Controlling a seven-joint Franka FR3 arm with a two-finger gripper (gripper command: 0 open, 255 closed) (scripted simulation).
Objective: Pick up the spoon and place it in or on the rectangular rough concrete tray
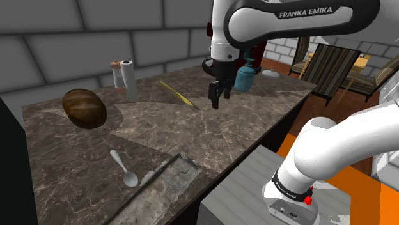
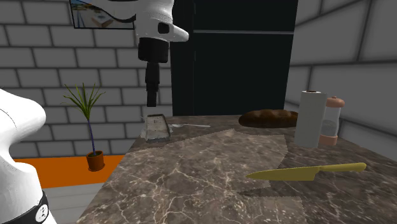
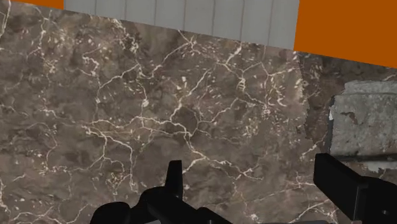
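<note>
Black fingers (image 3: 173, 184) of the gripper (image 1: 215, 101) stand spread apart with bare marble counter (image 3: 159, 108) between them, pinching nothing as the hand hangs above the surface. Off past the outer side of one finger lies the grey, rough tray (image 3: 366, 121), and the pale spoon (image 1: 121, 167) rests flat on the counter near that tray's long edge, well apart from the hand. Farther from the hand than the spoon lies a yellow knife (image 1: 176, 93).
</note>
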